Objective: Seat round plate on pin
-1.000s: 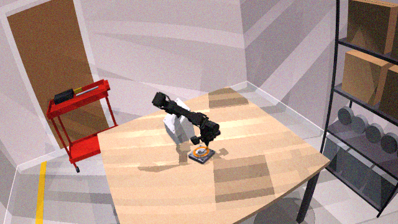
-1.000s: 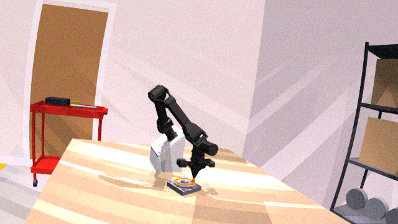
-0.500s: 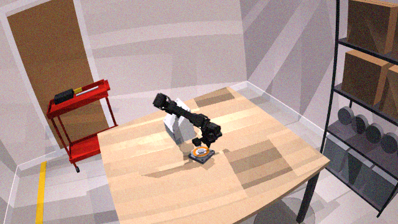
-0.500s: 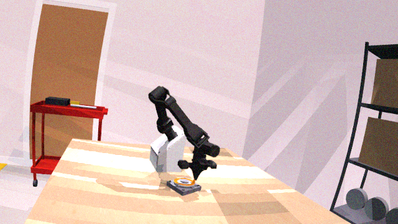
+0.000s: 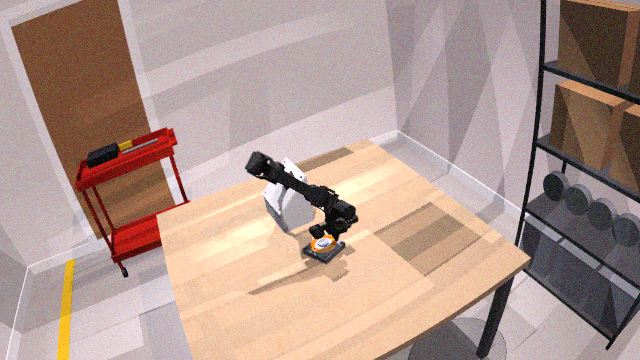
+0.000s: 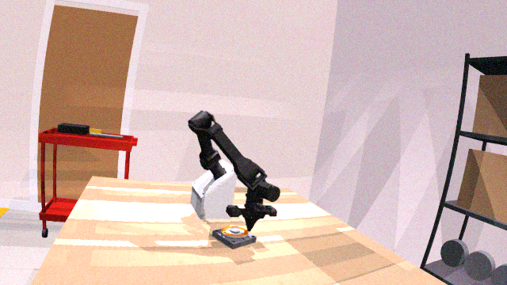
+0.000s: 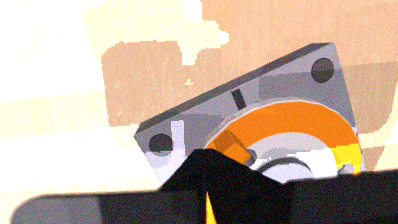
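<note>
from my remote seat i see the arm [image 6: 234,158] reaching down from its white mount [image 6: 211,195] to the grey square base [image 7: 260,100] on the wooden counter [image 5: 300,300]. the jaws are pressed together with nothing between them, and the gripper [image 7: 207,192] points down at the edge of the round plate [image 7: 295,127]. in the wrist view its black tip sits right against the plate's orange tab [image 7: 232,145]; i cannot tell whether it actually touches. the plate rests on the base, around the pale post [image 7: 287,170], which the gripper body partly hides. its ring is orange on the far side and yellow at the right. a small dark hole [image 7: 250,155] shows just beside the tab. i cannot make out the pin, nor whether the plate lies flat or tilted. the base has round holes at two visible corners and a short dark slot near the plate's far rim.

as for containers: the red cart [image 5: 127,200] by the door carries a black box [image 5: 102,155] and a grey bar on its top tray. the black shelf rack [image 5: 580,165] at the right holds brown cartons [image 5: 585,120] above and grey discs [image 5: 590,205] lower down.
</note>
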`<state>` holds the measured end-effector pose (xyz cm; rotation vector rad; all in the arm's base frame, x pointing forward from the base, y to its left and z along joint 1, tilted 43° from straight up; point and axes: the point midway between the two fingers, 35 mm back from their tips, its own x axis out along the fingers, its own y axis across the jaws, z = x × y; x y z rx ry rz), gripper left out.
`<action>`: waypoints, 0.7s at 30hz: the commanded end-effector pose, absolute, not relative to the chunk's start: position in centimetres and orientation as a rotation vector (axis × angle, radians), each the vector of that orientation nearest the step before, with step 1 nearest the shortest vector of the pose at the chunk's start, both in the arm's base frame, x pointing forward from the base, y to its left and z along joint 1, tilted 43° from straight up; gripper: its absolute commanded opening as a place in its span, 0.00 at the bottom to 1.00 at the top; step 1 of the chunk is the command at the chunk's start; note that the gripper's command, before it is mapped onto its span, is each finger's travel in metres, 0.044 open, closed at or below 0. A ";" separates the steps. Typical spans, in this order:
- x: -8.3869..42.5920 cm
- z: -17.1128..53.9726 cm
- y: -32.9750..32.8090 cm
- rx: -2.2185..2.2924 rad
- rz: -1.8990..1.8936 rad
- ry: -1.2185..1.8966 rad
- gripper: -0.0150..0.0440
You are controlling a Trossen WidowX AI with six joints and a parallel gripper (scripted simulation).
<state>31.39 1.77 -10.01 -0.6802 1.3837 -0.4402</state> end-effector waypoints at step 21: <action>33.1 -9.1 0.7 -0.681 -0.448 1.382 0.25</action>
